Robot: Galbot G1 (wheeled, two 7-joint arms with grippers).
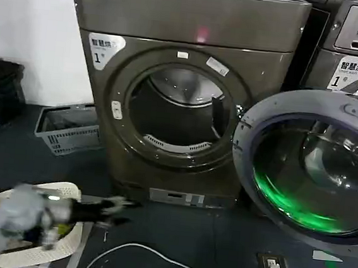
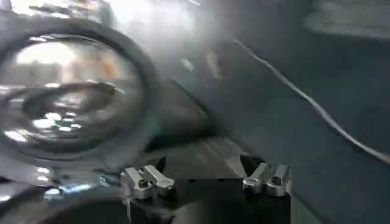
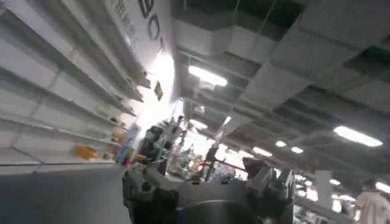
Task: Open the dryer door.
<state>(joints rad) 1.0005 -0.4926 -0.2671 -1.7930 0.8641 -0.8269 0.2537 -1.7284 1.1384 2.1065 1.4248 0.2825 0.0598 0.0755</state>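
Standing wide open, door (image 1: 311,172) hangs off the dryer (image 1: 183,90) front, grey inner face showing, well up and to the right of the left pincer (image 1: 118,205). Pincer sits low near the floor in front of the dryer base, fingers (image 2: 146,181) spread apart w/ nothing held. White cable (image 1: 179,264) runs just below it; basket (image 1: 68,130) behind.

Right pincer (image 3: 204,182) aims at a ceiling, jaws apart, empty.
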